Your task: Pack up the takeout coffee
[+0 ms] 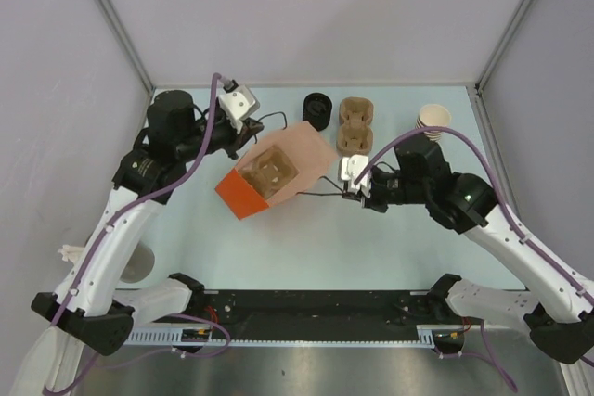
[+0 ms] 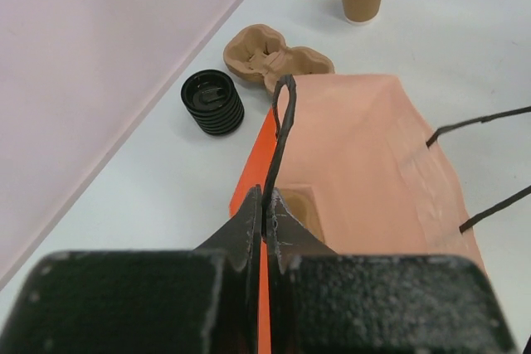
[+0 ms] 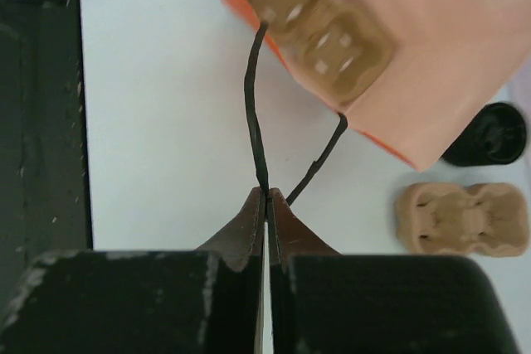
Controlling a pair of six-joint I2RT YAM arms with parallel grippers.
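Left fingers (image 2: 246, 235) and right fingers (image 3: 250, 225) pinch black handles (image 2: 276, 162) of the bag (image 1: 299, 149).

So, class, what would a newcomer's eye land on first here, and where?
First, the orange-and-pink paper bag held up over the table, mouth open, with a moulded cup carrier inside. The left gripper and right gripper each pinch one black cord handle, from opposite sides. Along the far edge sit black lids, a second carrier and stacked tan cups.

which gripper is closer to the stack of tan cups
right. the right gripper pinches a bag handle just left of the cup stack; the left gripper is on the far side of the bag
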